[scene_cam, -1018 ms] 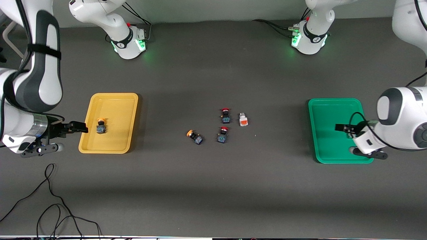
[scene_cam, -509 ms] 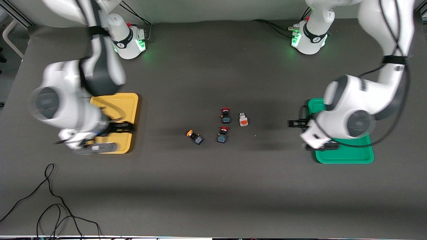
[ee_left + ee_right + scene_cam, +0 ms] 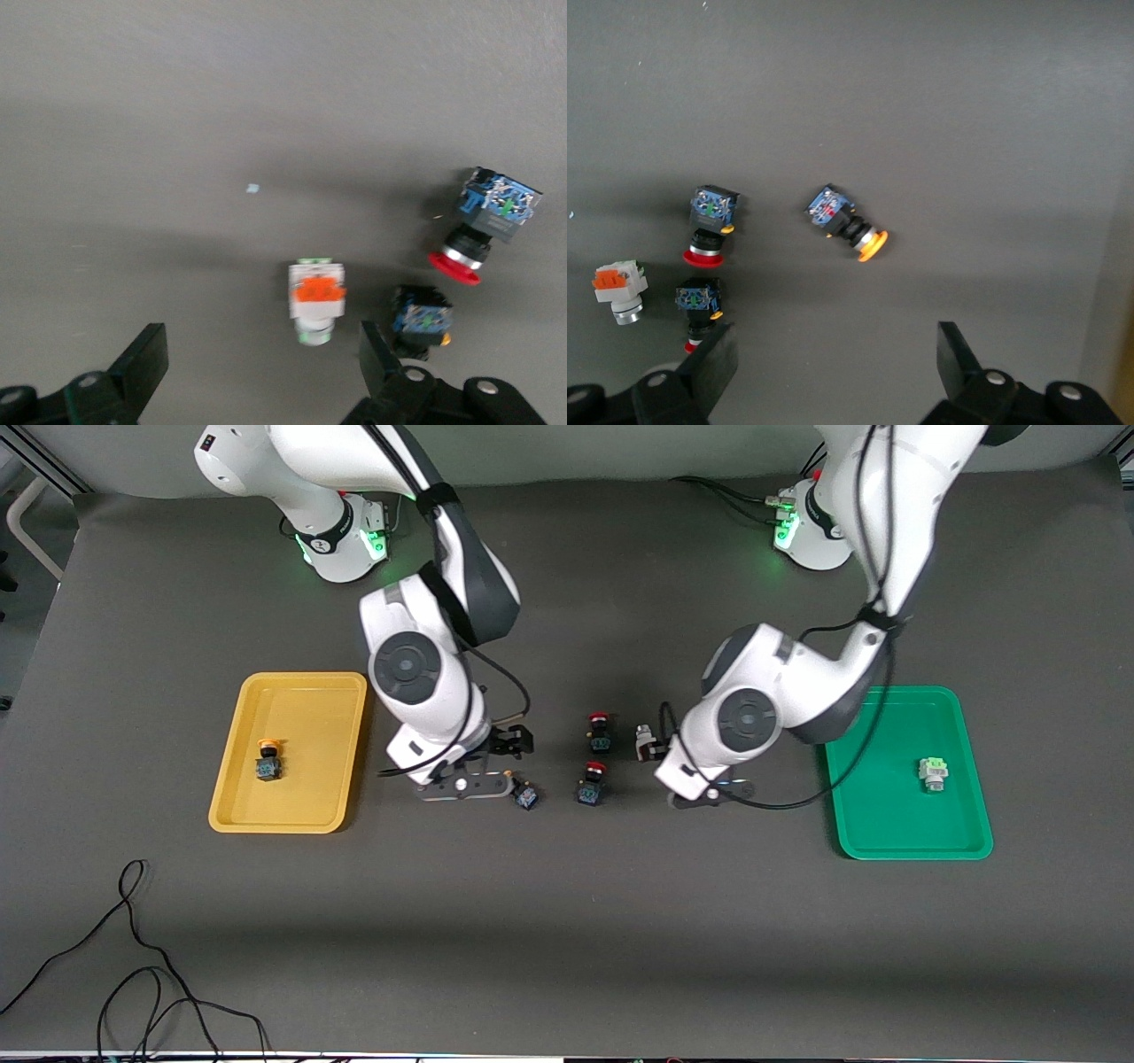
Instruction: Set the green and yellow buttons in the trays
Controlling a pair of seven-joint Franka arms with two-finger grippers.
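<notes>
The yellow tray [image 3: 306, 717] holds one yellow-capped button [image 3: 268, 760]. In the green tray [image 3: 873, 788] lies a whitish button with a green face [image 3: 932, 773]. At the table's middle, a second yellow-capped button [image 3: 526, 796] [image 3: 846, 222] lies on its side, with my right gripper [image 3: 511, 740] [image 3: 837, 363] open over the mat beside it. A whitish button with an orange face [image 3: 643, 736] [image 3: 316, 299] lies just ahead of my left gripper [image 3: 660, 746] [image 3: 264, 363], which is open and empty.
Two red-capped black buttons [image 3: 600, 731] [image 3: 592, 782] lie between the two loose task buttons, close to both grippers. They also show in the wrist views. A black cable [image 3: 133, 965] loops on the table near the front camera at the right arm's end.
Both arms have swung from their trays to the table's middle. The green-faced button now shows lying in the green tray. Both grippers stayed open.
</notes>
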